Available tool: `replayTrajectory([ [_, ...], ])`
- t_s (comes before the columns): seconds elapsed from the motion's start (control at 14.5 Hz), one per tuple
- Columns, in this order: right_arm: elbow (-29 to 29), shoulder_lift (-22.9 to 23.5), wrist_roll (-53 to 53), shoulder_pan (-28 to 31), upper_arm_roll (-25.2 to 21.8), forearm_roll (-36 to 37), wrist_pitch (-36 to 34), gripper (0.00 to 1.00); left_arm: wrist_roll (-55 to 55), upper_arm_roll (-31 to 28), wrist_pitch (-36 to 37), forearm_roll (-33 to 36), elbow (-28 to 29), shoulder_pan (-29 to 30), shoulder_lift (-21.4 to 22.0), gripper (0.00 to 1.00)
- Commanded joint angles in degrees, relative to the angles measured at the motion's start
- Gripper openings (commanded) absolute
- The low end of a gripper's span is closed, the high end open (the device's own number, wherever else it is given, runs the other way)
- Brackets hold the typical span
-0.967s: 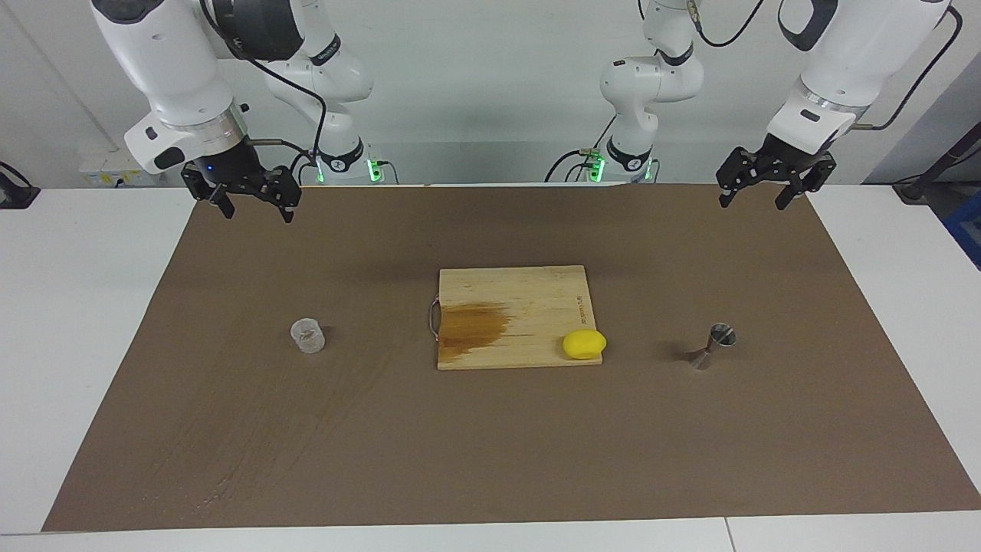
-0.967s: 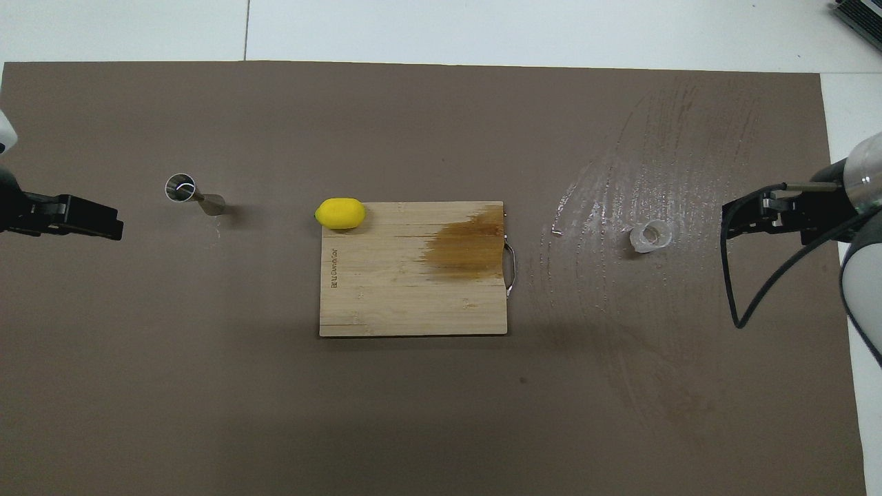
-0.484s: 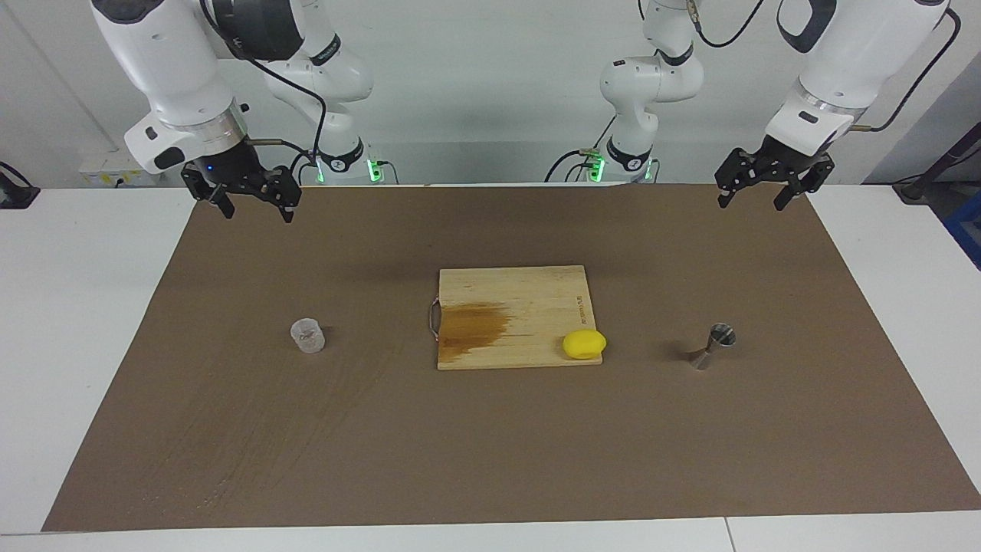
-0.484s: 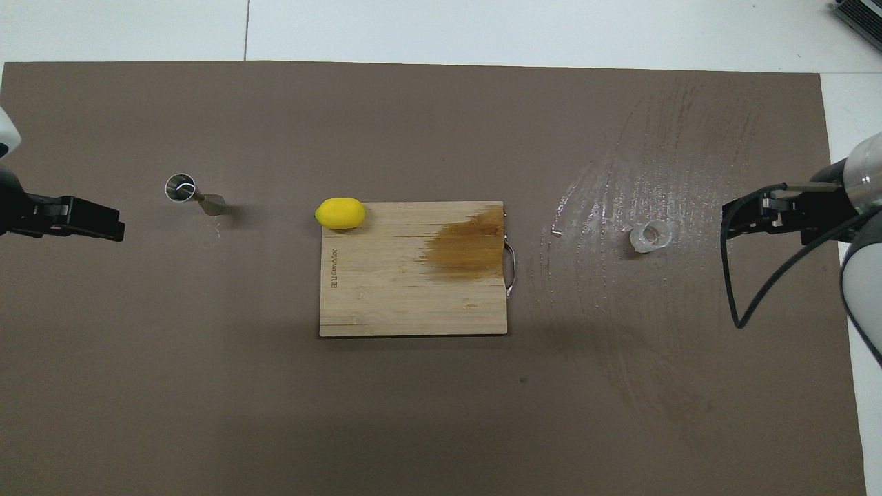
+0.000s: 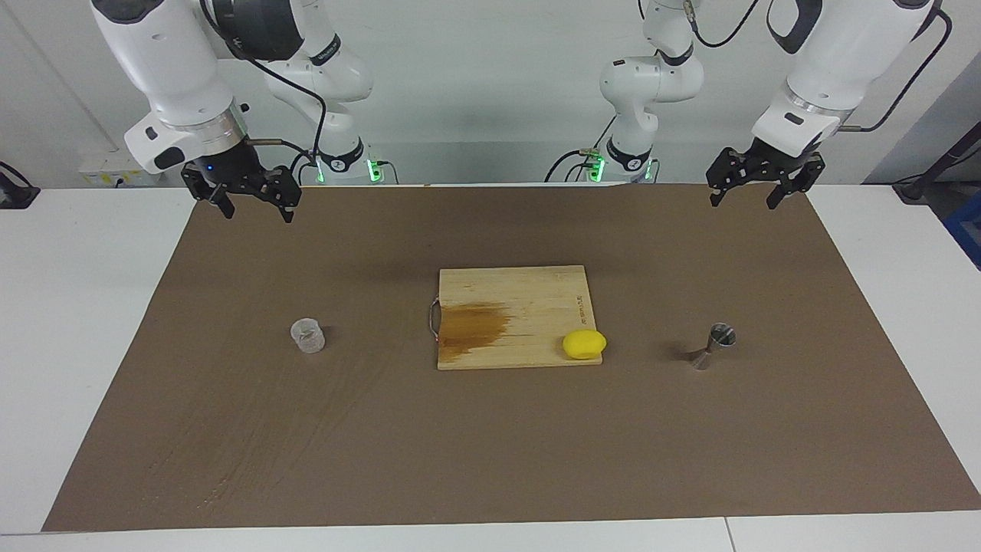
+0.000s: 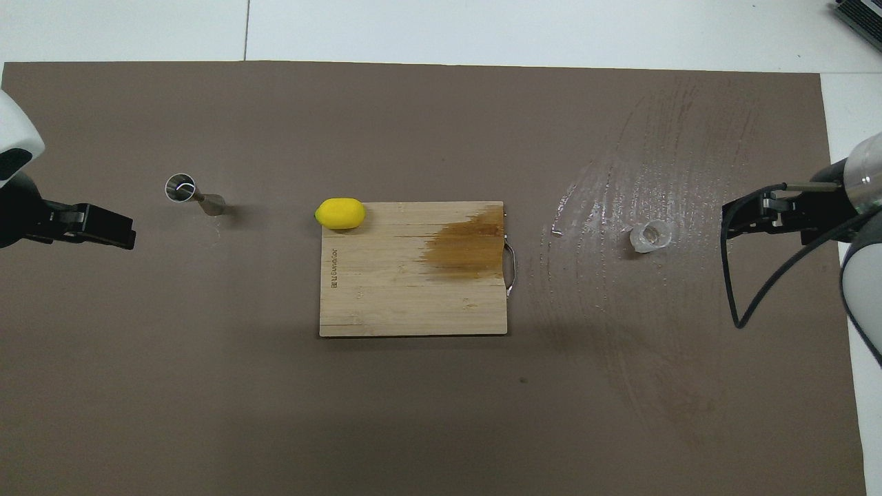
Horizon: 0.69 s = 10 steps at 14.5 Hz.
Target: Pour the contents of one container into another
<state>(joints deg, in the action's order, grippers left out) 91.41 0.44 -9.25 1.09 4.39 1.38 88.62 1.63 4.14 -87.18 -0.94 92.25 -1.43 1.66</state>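
Both arms run off the frame's edge in the overhead view, so only their grippers and parts of their wrists show there. The left gripper [image 5: 742, 189] hangs spread and empty over the mat's [image 5: 490, 460] edge by the robots; the right gripper [image 5: 253, 201] hangs the same way at its own end. Bare mat lies around both vessels. The cup [image 5: 307, 335], clear and upright, stands toward the right arm's end. The jigger [image 5: 713, 346], shiny steel, stands toward the left arm's end, the board [image 5: 512, 307] and lemon [image 5: 584, 343] between them.
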Motion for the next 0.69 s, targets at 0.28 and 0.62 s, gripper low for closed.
replayTrajectory([
  [0.28,1.1,-1.1,1.4,0.8,0.4,-0.9,-0.1,1.00,-8.1,-7.9,7.2,-9.5,-2.2,-0.7,-10.5,1.00],
  [0.62,1.1,-1.1,1.4,0.8,0.4,-0.9,-0.1,1.00,-25.8,-19.9,-0.1,-26.4,7.3,-2.6,-10.9,1.00],
])
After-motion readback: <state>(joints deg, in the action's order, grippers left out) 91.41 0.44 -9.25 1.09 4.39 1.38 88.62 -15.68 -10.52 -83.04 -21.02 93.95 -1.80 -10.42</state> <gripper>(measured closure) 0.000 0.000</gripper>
